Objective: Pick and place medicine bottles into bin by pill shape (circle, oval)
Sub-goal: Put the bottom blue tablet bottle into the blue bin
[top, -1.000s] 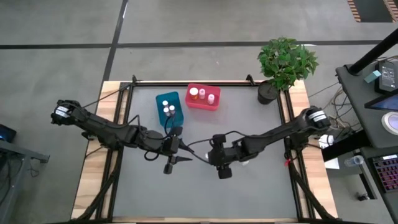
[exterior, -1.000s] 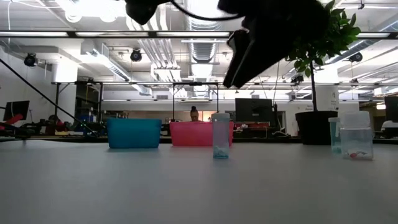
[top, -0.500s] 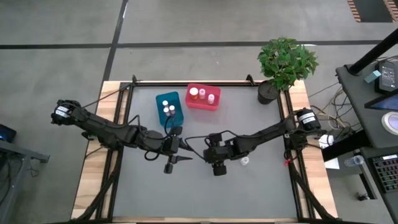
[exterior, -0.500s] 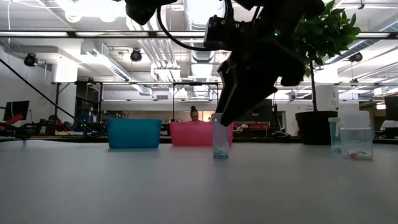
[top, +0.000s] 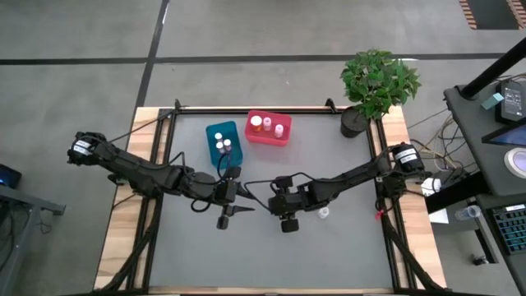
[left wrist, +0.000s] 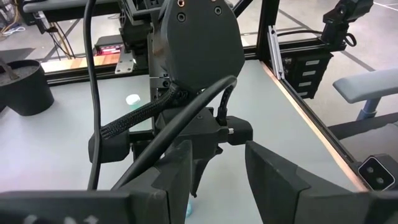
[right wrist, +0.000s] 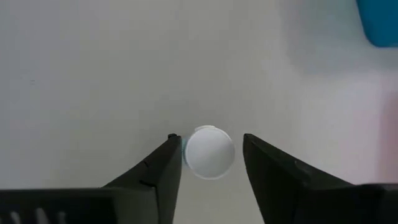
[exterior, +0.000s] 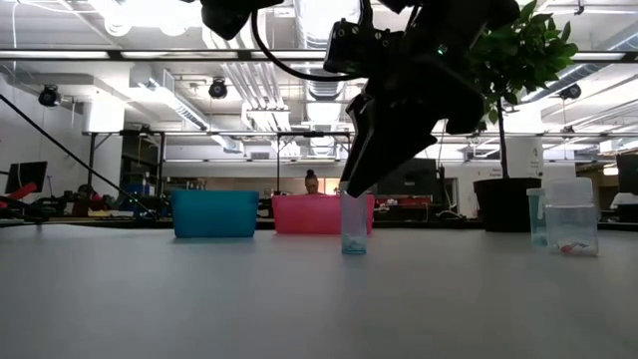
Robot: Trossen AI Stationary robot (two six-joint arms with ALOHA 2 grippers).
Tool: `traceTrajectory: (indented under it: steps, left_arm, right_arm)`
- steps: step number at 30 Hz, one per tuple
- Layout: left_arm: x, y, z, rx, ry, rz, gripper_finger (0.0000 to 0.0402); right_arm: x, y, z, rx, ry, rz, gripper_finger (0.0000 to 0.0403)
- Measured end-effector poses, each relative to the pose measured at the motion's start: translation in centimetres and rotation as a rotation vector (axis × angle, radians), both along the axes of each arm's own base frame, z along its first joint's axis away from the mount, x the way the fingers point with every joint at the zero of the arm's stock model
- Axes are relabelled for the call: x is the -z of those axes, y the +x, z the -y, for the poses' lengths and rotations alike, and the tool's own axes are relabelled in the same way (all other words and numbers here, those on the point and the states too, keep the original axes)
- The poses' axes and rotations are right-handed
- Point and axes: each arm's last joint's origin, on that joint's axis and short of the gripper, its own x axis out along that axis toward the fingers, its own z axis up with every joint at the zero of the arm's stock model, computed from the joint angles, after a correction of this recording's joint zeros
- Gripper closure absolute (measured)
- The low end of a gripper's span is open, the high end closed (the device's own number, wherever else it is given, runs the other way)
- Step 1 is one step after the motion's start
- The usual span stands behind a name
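A small clear bottle with a white cap (exterior: 353,224) stands upright on the grey table near its middle. My right gripper (right wrist: 208,148) is open right above it, pointing down. Its fingers stand on either side of the cap (right wrist: 209,153), and one is very close to it. In the high view my right gripper (top: 284,217) hides this bottle. My left gripper (top: 236,210) is open and empty just to the left, above the table. The blue bin (top: 223,141) and the red bin (top: 269,129) at the far middle each hold bottles.
Another white-capped bottle (top: 323,213) stands just right of my right gripper, and the low view shows two clear bottles (exterior: 561,216) at the right. A potted plant (top: 374,86) stands at the far right corner. Bare grey table lies toward the near edge.
My right gripper has moved a little toward the table's left edge and come down over the standing bottle, so its fingers now straddle the cap. The bottle has not moved. The move has uncovered the white-capped bottle on the table to its right.
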Motion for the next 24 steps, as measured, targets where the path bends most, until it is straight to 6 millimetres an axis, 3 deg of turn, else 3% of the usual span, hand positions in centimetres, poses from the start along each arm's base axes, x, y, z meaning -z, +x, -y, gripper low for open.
traceTrajectory:
  steps: [9, 24]
  left_arm:
    - [-0.01, 0.0, 0.0, 0.0, 0.0, 0.001, 0.027]
    - [-0.01, -0.04, -0.06, -0.012, 0.03, 0.003, 0.027]
  right_arm:
    - [0.0, 0.0, -0.01, -0.002, -0.002, 0.0, 0.0292]
    - [-0.48, -0.16, 0.01, -0.005, 0.004, 0.007, 0.0292]
